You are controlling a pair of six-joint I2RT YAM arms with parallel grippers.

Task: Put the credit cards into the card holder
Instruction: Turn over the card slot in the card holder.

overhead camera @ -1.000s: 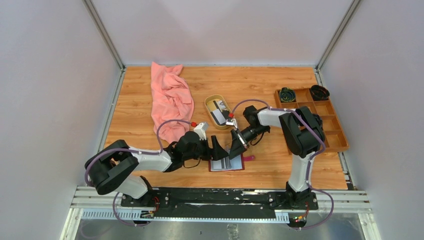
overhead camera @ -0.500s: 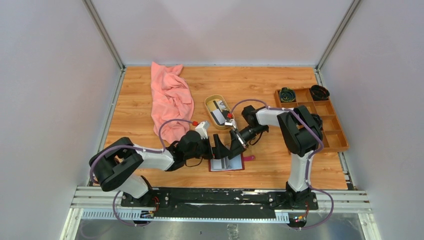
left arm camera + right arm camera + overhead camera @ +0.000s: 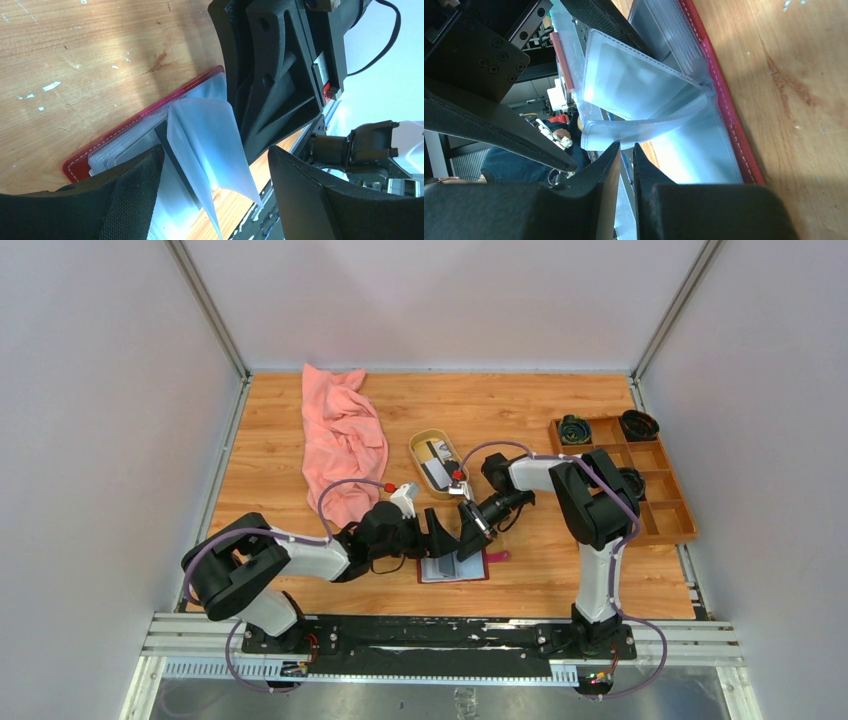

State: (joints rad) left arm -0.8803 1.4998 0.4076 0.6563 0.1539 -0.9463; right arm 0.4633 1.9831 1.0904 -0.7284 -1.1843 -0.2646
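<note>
- The card holder (image 3: 455, 567) lies open near the front of the table (image 3: 560, 585), crowded from above by both grippers.
- The left gripper (image 3: 437, 537) stands spread at its left end. The right gripper (image 3: 470, 536) points its nearly shut, empty fingers at a raised clear leaf of the holder just beside it.
- That raised leaf stands between the left fingers (image 3: 135, 195), and the right gripper's body blocks the way past it.
- An oval dish (image 3: 437, 462) sits just behind the grippers.
- A pink cloth (image 3: 342, 445) covers the rear left, and a wooden tray (image 3: 668, 525) lines the right edge.
- The bare wood between holder and tray leaves room to pass.
</note>
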